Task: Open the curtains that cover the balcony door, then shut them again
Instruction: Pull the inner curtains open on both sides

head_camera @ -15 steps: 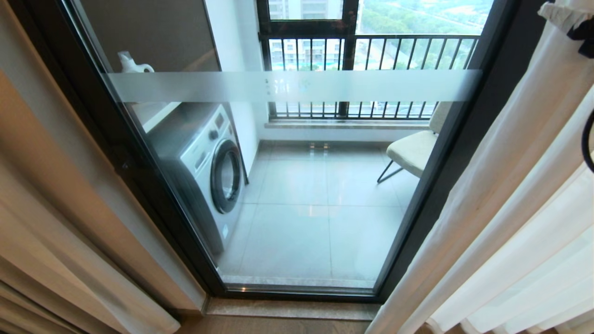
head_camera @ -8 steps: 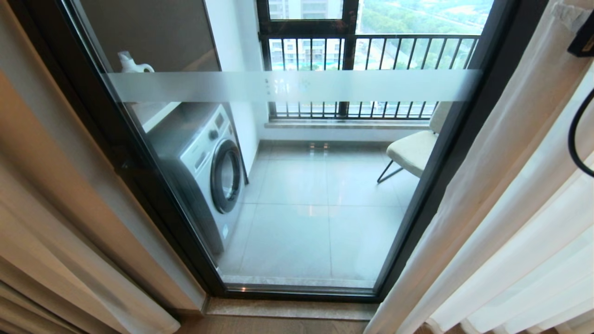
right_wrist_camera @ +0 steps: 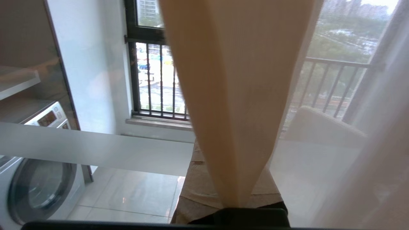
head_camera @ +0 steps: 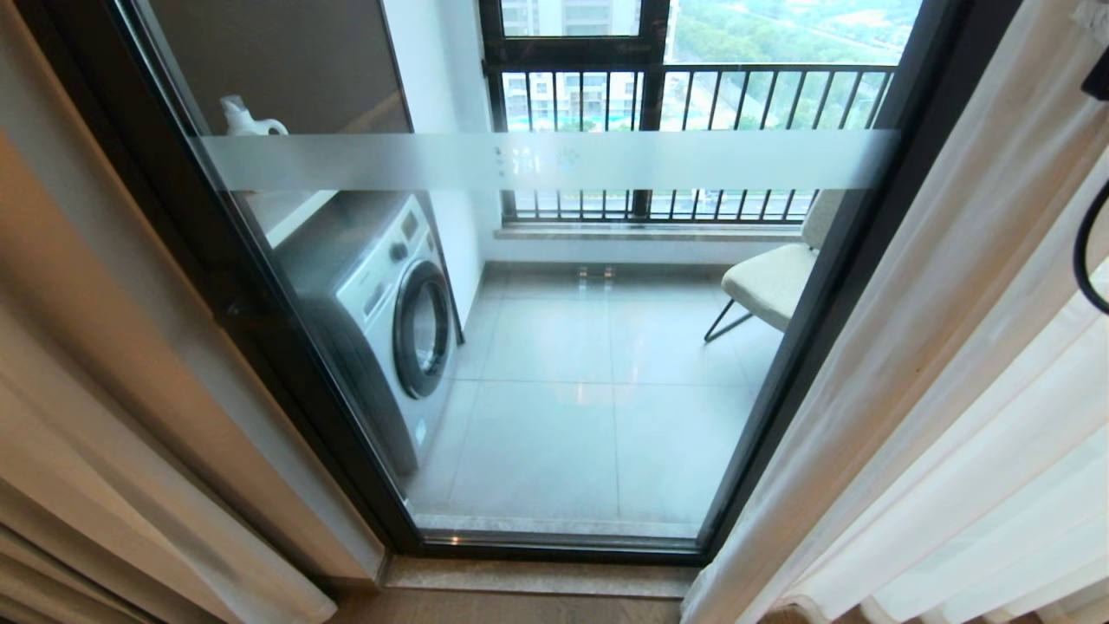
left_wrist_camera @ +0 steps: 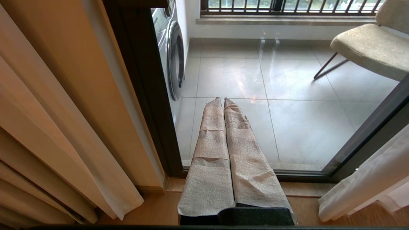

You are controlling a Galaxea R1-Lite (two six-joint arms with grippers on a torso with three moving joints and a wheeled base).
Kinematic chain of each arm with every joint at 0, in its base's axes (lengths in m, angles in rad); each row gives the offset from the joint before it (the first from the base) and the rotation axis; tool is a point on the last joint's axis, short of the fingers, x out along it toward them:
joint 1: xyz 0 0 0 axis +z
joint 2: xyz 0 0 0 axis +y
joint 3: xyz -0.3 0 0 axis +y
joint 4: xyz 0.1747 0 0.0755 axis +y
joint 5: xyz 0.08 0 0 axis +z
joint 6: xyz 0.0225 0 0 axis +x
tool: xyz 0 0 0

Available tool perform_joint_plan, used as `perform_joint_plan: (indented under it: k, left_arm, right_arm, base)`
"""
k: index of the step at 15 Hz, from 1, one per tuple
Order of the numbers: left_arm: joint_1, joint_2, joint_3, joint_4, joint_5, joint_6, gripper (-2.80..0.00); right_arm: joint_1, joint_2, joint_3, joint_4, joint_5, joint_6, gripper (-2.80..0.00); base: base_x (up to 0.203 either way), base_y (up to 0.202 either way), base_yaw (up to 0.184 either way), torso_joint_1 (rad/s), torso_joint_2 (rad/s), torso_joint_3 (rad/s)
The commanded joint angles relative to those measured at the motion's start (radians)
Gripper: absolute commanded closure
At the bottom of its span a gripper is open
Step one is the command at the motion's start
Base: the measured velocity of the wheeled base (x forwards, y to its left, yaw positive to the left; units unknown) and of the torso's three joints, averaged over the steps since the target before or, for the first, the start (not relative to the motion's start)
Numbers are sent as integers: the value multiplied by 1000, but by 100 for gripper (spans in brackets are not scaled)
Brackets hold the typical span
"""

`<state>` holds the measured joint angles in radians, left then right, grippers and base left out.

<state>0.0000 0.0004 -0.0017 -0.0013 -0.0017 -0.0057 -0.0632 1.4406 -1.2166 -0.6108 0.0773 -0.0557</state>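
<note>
While the glass stands uncovered, notes below take the balcony door [head_camera: 554, 347] as the landmark.

Hidden or cut off: right gripper [right_wrist_camera: 228, 191] shows in the head view only as a dark corner at the upper right edge, past the door's right frame; a black cable [head_camera: 1087, 260] loops in from the same edge. Its fingertips are covered by cloth in the right wrist view, so only the paper-wrapped fingers [right_wrist_camera: 195, 188] beside the fold can be made out.

Hard to make out: characters on the frosted band [head_camera: 554, 160] across the door are too faint to read.

Right gripper: jaws together, clamped on a fold of the curtains [right_wrist_camera: 233, 95], which rises from between them as a beige wedge.

Left gripper [left_wrist_camera: 223, 99]: low, in front of the door's lower left part, wrapped fingers pressed together, holding nothing, touching nothing.

Curtains: white sheer panel [head_camera: 936, 390] hangs right of the door; beige panel [head_camera: 104, 416] hangs left of it.

Behind the door: washing machine [head_camera: 390, 312] at left, chair [head_camera: 771, 282] at right, railing [head_camera: 693, 95] at the back.
</note>
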Motion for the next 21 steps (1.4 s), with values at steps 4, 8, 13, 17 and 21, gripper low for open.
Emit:
perform_joint_plan:
  k: [4, 8, 13, 17, 21]
  left_arm:
    - [0, 0, 0, 0, 0, 0, 0]
    - [0, 0, 0, 0, 0, 0, 0]
    - [0, 0, 0, 0, -1, 0, 0]
    - [0, 0, 0, 0, -1, 0, 0]
    - [0, 0, 0, 0, 0, 0, 0]
  right_arm:
    - [-47, -16, -3, -3, 0, 33, 0]
    - [-47, -37, 5, 0, -1, 33, 0]
    - [-50, -50, 11, 2, -2, 30, 0]
    - [-64, -68, 38, 0, -2, 30, 0]
    - [-71, -88, 71, 0, -1, 31, 0]
  base:
    - [0, 0, 0, 0, 0, 0]
    - [0, 0, 0, 0, 0, 0]
    - [0, 0, 0, 0, 0, 0]
    - [0, 0, 0, 0, 0, 0]
    - [0, 0, 0, 0, 0, 0]
